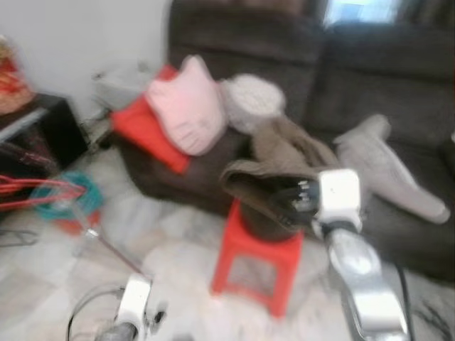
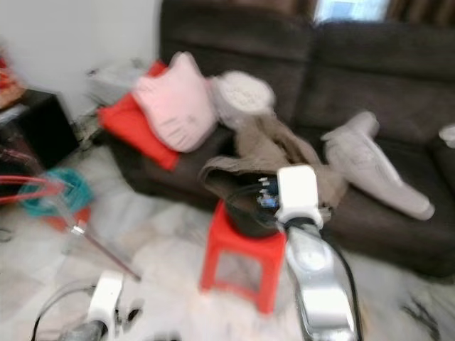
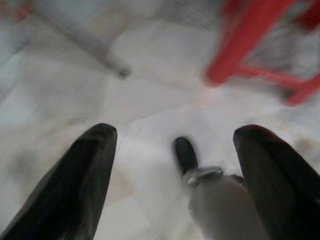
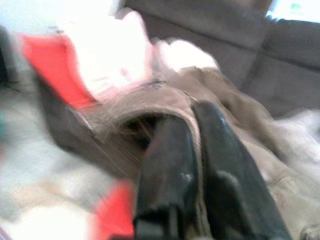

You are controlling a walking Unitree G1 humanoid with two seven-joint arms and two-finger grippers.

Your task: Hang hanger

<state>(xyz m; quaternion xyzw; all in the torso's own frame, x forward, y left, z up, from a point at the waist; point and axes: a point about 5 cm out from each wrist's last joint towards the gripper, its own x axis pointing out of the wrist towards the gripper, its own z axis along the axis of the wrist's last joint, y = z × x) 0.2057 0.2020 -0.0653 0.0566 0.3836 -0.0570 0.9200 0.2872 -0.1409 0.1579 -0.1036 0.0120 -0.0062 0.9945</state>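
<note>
Above the stool (image 1: 252, 259): right gripper (image 4: 192, 145) pinching brown cloth (image 1: 259, 181).
Over the floor (image 3: 150, 95): left gripper (image 3: 175, 150) spread wide, holding nothing.

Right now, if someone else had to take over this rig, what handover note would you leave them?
Right gripper: raised over the red stool, fingers shut on a fold of the brown garment that trails back onto the dark sofa.
Left gripper: low, over the pale floor, fingers open and holding nothing.
A red hanger can be made out in these blurred views. It hangs on a metal stand by a teal bin at the robot's left.
Done: garment gripped. Left: reach the hanger and hang it.
</note>
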